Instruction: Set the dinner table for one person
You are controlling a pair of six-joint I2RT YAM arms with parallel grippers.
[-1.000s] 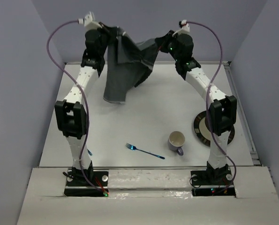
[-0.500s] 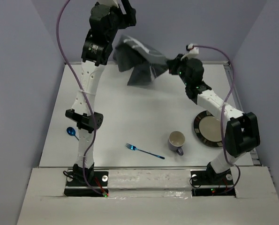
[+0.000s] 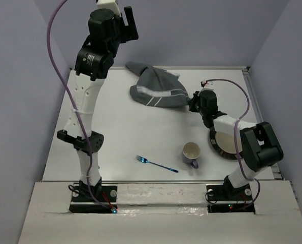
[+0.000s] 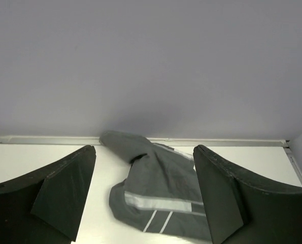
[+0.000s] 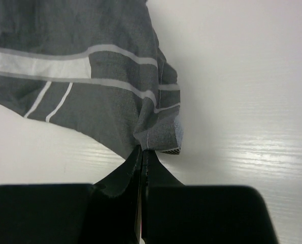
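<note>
Placemat: since half a second ago it has dropped from mid-air and now lies crumpled at the far middle of the worktop. The left arm has let go and risen.

Left fingers: spread wide, empty, high above the worktop, with the placemat below between them in the left wrist view.

Right fingers: low over the worktop. The top and right wrist views show them pinched on the placemat's striped corner.

Top view only: plate, mug and fork, near side.

Overhead and wrist views share dinner table, placemat.
</note>
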